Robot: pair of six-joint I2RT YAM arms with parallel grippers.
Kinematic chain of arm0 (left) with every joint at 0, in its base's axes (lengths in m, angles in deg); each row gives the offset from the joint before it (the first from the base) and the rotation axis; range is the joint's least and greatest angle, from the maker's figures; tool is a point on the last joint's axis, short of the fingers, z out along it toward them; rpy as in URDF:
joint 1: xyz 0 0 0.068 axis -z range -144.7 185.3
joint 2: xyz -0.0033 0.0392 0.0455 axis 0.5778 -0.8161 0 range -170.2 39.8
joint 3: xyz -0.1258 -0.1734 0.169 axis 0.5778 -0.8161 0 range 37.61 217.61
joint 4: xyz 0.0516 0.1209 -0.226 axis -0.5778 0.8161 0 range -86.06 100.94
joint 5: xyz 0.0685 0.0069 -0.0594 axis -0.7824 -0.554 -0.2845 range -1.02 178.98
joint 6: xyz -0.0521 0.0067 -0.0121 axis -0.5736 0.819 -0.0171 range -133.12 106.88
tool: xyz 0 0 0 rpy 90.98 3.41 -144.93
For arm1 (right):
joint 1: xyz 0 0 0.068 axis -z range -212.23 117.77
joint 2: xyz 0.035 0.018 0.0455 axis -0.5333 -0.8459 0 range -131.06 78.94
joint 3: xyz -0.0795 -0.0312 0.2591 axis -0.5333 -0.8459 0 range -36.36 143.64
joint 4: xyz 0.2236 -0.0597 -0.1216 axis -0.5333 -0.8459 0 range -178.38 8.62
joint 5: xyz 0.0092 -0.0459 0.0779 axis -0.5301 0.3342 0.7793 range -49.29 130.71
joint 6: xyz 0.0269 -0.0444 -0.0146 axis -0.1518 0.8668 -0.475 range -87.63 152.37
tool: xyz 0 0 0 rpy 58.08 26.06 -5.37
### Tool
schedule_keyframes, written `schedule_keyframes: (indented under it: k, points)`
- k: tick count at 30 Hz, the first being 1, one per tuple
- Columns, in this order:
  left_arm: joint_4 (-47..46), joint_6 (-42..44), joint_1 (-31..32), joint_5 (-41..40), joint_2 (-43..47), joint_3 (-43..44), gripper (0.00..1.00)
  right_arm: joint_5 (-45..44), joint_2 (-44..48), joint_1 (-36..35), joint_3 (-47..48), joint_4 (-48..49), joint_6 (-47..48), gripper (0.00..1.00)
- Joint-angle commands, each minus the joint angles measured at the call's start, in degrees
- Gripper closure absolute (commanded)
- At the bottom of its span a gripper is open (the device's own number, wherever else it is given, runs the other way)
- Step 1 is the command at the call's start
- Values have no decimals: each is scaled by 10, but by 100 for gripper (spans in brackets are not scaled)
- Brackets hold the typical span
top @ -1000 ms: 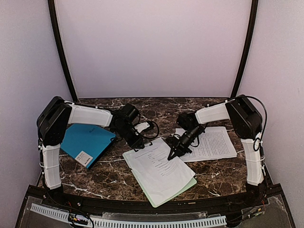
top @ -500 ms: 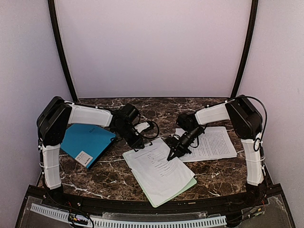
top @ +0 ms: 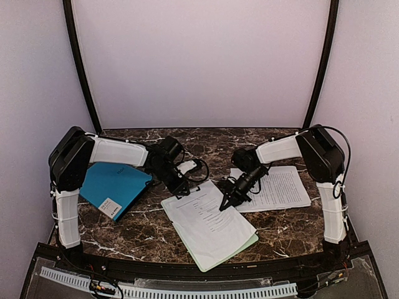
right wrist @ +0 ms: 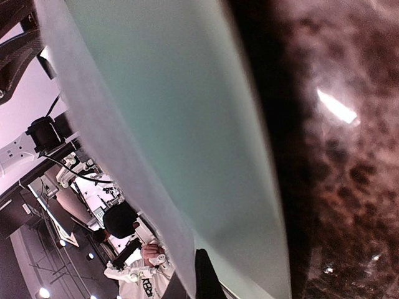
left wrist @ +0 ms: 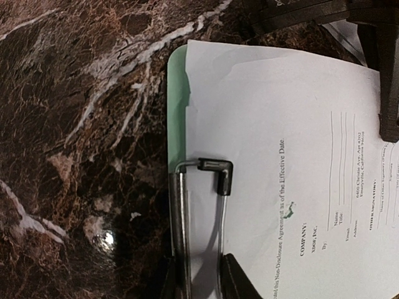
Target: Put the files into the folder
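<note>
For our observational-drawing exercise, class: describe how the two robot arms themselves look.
The left arm and right arm match: white rounded shells, bulky black joint housings, slim black tapering jaws. A thin black cable loops off each. No markings legible.

The folder (top: 115, 184) is teal-blue, closed and flat on the left side of the table (top: 143, 230). It is turned at an angle, with a small white label (top: 110, 208) at its near corner. The first sheet (top: 209, 218) is white paper with short blocks of black text and signature lines. It lies flat and skewed near the middle of the table on a pale green clipboard (top: 229, 251), its far end tucked under the wire clip (left wrist: 206, 168). The second sheet (top: 283, 187), white and covered in denser text, lies flat to the right and slightly farther back. Its left edge is close to the first sheet; whether they touch is unclear.
</note>
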Motion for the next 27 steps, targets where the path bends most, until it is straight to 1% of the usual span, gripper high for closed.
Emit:
schedule_keyframes:
  k: [1,3,4,5,7,10,12,14,16,18,20,23,25,27]
  points:
    - [25,-3,3,-11,-10,-9,64,-14,17,-4,1,-6,-3,97]
    - [24,-3,3,-5,-5,-8,56,-16,17,-4,3,-6,-2,97]
    - [22,-3,3,-2,0,-8,54,-18,18,-4,4,-8,-2,97]
    - [20,-3,3,3,3,-8,49,-20,19,-4,5,-9,-1,97]
    - [14,-5,3,7,13,-10,43,-24,21,-4,7,-9,-1,97]
    - [5,-9,3,12,31,-17,38,-40,29,-5,12,-12,0,95]
    - [2,-5,3,12,36,-21,38,-53,38,-5,15,-15,1,90]
    - [-1,0,3,8,35,-26,38,-60,46,-6,15,-15,2,87]
    - [1,9,3,1,32,-29,42,-69,52,-7,14,-15,3,81]
    - [8,24,4,-11,28,-30,47,-75,61,-6,12,-15,5,77]
    - [15,38,4,-29,24,-29,51,-87,71,-7,9,-18,8,68]
    - [27,52,4,-45,15,-25,56,-121,90,-7,10,-29,20,62]
    - [36,62,4,-53,11,-22,61,-154,106,-7,10,-39,28,55]
    - [43,74,4,-62,10,-23,65,-180,126,-6,7,-40,33,52]
